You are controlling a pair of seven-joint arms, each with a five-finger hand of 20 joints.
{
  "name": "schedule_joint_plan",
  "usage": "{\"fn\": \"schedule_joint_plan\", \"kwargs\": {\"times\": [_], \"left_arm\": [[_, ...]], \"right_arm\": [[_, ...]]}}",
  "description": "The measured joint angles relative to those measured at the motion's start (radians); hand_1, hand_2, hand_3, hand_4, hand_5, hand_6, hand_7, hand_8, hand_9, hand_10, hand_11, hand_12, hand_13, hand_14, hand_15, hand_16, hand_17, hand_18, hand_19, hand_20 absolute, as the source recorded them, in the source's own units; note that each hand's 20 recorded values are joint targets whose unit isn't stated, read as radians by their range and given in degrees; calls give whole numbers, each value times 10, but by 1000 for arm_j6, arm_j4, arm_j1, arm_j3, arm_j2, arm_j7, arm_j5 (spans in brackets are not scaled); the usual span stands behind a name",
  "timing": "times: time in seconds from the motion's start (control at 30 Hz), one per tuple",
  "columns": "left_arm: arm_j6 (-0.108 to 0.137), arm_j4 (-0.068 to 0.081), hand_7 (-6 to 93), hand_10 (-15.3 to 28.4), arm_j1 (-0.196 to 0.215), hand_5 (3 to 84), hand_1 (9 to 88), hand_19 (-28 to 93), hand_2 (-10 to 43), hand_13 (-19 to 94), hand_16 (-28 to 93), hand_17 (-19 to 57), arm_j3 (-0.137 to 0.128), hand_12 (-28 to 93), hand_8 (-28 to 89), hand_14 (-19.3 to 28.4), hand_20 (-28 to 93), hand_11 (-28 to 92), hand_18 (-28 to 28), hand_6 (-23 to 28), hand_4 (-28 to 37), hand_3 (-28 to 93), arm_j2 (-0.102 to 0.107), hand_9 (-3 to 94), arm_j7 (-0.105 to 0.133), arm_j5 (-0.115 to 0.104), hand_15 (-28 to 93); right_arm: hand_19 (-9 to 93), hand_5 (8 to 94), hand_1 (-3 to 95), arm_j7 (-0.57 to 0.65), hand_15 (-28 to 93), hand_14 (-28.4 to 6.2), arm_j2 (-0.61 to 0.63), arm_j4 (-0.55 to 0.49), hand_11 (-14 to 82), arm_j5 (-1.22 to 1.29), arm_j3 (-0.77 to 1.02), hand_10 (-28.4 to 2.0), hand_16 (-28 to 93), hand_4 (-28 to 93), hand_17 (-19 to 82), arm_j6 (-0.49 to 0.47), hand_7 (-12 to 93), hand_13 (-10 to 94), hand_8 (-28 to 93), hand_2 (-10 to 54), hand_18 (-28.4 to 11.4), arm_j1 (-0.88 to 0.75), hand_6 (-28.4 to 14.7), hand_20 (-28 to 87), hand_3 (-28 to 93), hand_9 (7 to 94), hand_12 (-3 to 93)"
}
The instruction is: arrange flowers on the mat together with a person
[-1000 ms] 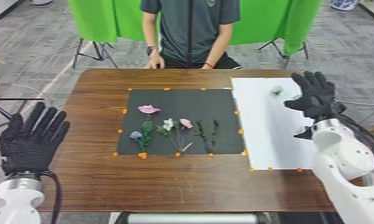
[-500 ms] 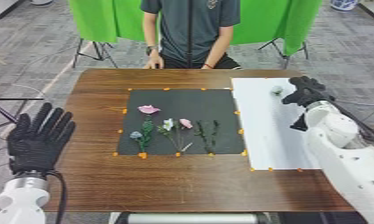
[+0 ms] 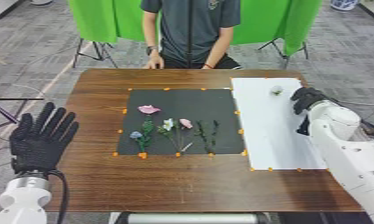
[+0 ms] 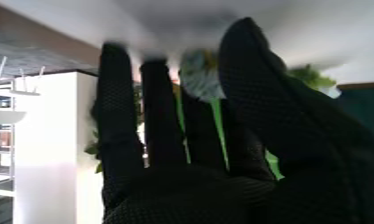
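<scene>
Across the bench [image 3: 183,187], a black mat [image 3: 199,101] adjoins a white sheet [image 3: 262,127], at whose edge the right hand [image 3: 310,96] is curling its fingers [image 4: 117,107], presumably to grasp the pale flower [image 3: 277,89] lying on it.

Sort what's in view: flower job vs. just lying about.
Job:
- dark mat
- pink flower, blue flower, white flower on it
- white sheet
- pale flower on the sheet
- right hand

Lying about:
- green backdrop
- patterned pot on the floor
</scene>
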Motion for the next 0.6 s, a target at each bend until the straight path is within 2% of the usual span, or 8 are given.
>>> {"fn": "schedule_joint_plan", "kwargs": {"times": [0.07,0.1,0.23,0.43,0.6], "left_arm": [[0,1,140,138,-2,439,279,253,144,303,-51,-35,2,70,-116,148,111,191,120,58,-283,719,0,411,-2,0,263],[0,2,140,138,-4,439,280,254,144,303,-51,-35,3,69,-116,149,111,191,120,58,-283,718,0,411,-3,0,264],[0,5,143,138,-12,442,279,256,145,302,-51,-36,9,70,-116,149,111,193,121,59,-283,718,0,413,-4,0,267],[4,5,144,138,-15,442,279,260,146,302,-51,-38,11,70,-117,150,111,192,123,59,-283,718,-1,413,-5,1,270],[3,3,143,138,-11,442,278,261,146,302,-52,-38,7,69,-117,150,110,192,123,58,-283,719,-2,413,-6,1,271]], "right_arm": [[619,571,641,-15,286,-23,3,-3,161,-8,3,-78,333,-283,356,23,259,570,-172,-95,-122,-2,76,197,603,565,162],[643,600,650,-25,312,-20,3,-3,159,-12,3,-67,384,-283,373,36,291,600,-103,-95,-119,-6,67,232,584,618,245],[672,630,649,-60,367,-17,4,-14,112,-26,-5,-58,430,-282,393,119,367,640,-76,-95,-117,-37,49,268,578,727,402],[698,633,629,-75,394,-20,10,-67,128,-26,-14,-59,441,-283,400,186,402,653,-74,-95,-125,-95,38,281,613,749,431],[701,627,624,-92,401,-20,34,-191,128,-18,-13,-61,441,-283,400,236,398,652,-75,-95,-125,-177,34,281,623,751,430]]}}
